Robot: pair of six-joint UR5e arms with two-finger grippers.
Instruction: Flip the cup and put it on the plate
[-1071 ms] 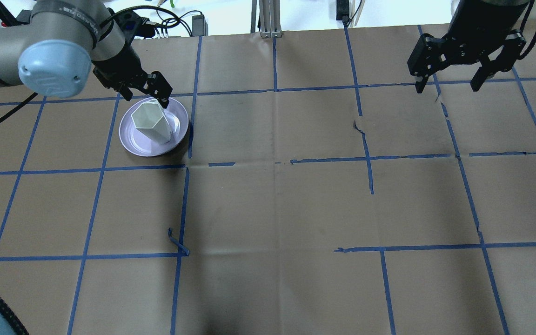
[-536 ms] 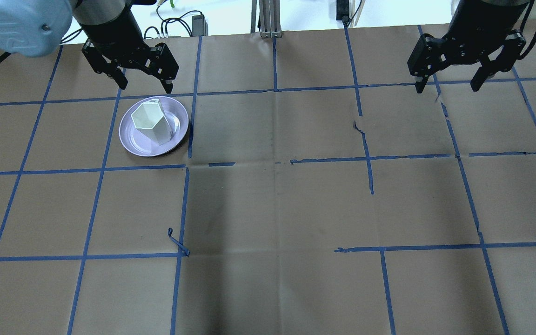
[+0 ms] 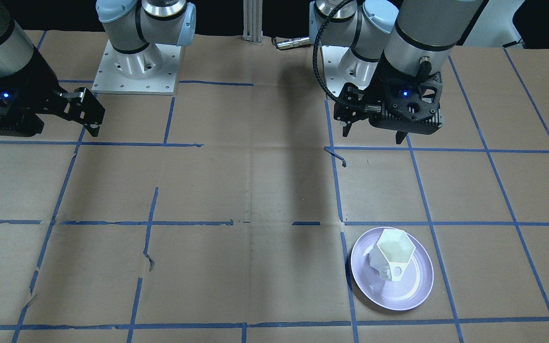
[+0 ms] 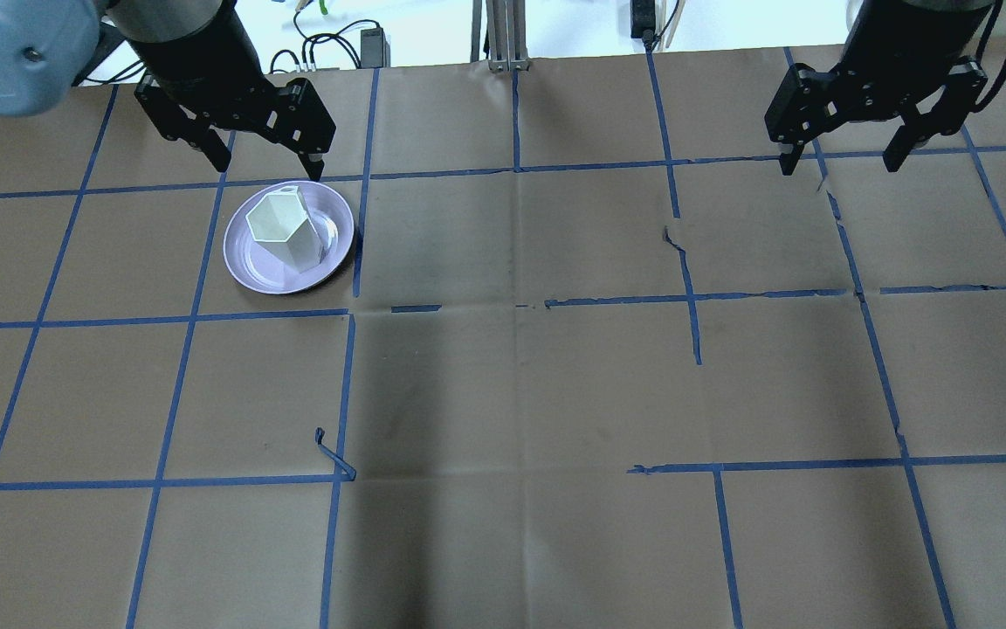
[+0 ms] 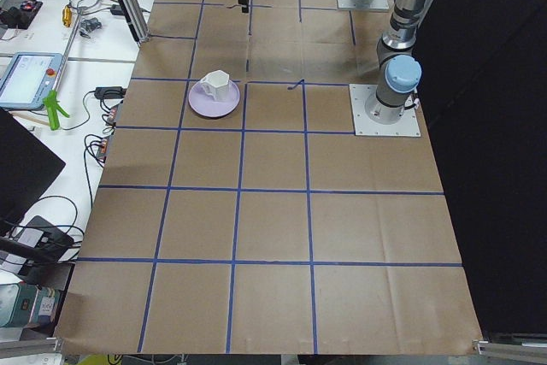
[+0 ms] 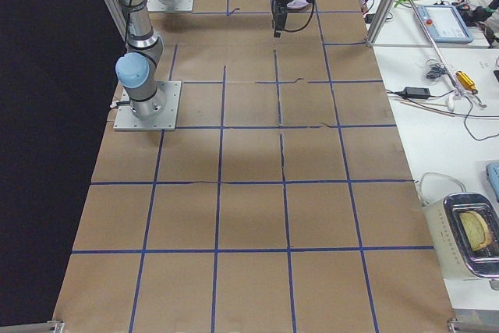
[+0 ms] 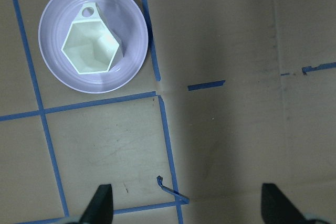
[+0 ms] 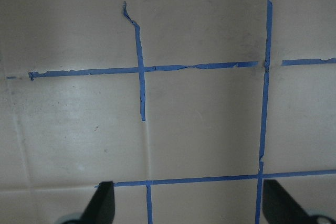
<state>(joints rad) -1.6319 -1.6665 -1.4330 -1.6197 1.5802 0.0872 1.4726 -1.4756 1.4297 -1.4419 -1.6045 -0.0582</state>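
The white faceted cup [image 4: 279, 224] stands upright, open rim up, on the lavender plate [image 4: 250, 262] at the table's left side. Both also show in the front view, cup [image 3: 393, 251] on plate [image 3: 398, 300], and in the left wrist view, cup [image 7: 90, 46] on plate [image 7: 131, 30]. My left gripper [image 4: 265, 162] is open and empty, raised well above the plate and apart from the cup; it also shows in the front view [image 3: 373, 136]. My right gripper [image 4: 838, 164] is open and empty, raised over the table's far right.
The table [image 4: 520, 384] is covered in brown paper with a blue tape grid. A loose curl of tape [image 4: 333, 454] sticks up below the plate. Cables and an aluminium post [image 4: 499, 35] lie beyond the far edge.
My left gripper has drawn away from the cup's handle, risen and turned square to the table. The cup stays upright on the plate. The right arm has not moved.
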